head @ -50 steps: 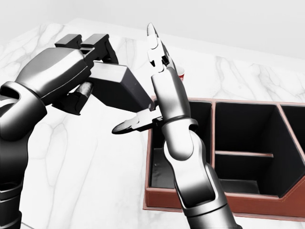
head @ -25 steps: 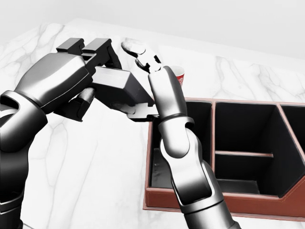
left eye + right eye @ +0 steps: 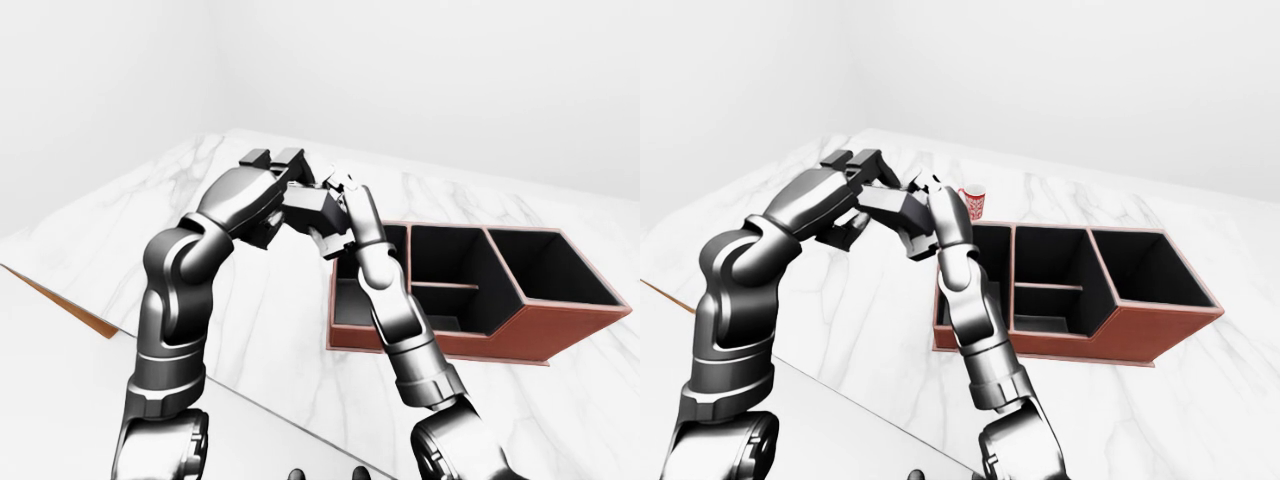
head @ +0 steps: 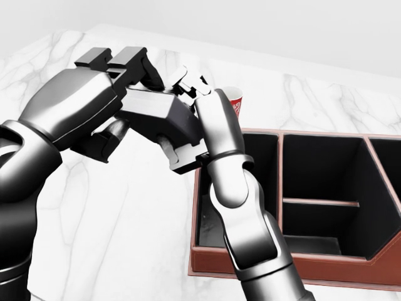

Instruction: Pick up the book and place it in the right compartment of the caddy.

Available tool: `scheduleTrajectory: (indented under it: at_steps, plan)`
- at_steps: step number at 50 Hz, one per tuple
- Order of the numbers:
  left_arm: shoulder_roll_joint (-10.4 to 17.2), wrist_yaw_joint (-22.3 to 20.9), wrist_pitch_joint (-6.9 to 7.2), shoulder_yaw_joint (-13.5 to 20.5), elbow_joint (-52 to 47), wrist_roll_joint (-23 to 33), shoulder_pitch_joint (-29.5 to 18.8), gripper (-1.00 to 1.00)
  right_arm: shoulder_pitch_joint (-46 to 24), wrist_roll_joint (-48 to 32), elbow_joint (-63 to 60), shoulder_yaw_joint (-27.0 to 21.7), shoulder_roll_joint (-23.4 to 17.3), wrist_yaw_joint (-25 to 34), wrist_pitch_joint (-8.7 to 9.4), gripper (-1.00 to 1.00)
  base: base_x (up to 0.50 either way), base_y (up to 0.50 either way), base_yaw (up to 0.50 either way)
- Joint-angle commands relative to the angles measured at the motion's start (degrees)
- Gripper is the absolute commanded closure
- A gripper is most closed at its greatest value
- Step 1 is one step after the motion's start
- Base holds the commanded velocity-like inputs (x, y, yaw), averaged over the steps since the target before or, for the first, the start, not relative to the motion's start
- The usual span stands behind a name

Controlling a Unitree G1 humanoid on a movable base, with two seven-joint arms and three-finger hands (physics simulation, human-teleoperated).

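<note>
A dark grey book [image 4: 164, 118] is held in the air over the marble table, just left of the caddy. My left hand [image 4: 118, 95] is shut on its left end, fingers over the top and thumb underneath. My right hand [image 4: 182, 119] reaches up from below and is closed on the book's right end, with fingertips [image 4: 188, 80] over the top edge and another curled under the lower corner. The caddy [image 4: 282, 266] is red-brown with black compartments. Its right compartment [image 3: 545, 265] stands open and holds nothing that I can see.
A red and white cup [image 3: 973, 203] stands on the table past the caddy's left compartment. My right forearm [image 4: 247, 219] crosses over that left compartment. The table's near edge [image 3: 60, 300] runs diagonally at the lower left of the left-eye view.
My right hand's fingers, spread wide a second ago, have folded in and closed on the book's right end. The left hand and the book have hardly moved.
</note>
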Motion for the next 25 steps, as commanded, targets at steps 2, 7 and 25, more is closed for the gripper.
scheduleTrajectory:
  at_steps: [2,7,25]
  plan:
    - [-0.21,0.02,0.00,0.62,0.22,2.43,-1.01,-1.00,-0.82,-0.52,-2.28,-0.09,0.06,0.20,0.00,1.00,0.00,0.00,0.00]
    - [-0.17,0.02,0.00,0.57,0.83,3.10,-1.77,-1.00,0.55,-0.06,0.10,0.17,-0.05,-1.36,0.00,1.00,0.00,0.00,0.00]
    - [0.01,0.02,0.00,0.75,0.50,3.02,-1.91,-1.00,-0.99,-0.48,-3.28,0.00,0.10,0.69,0.00,1.00,0.00,0.00,0.00]
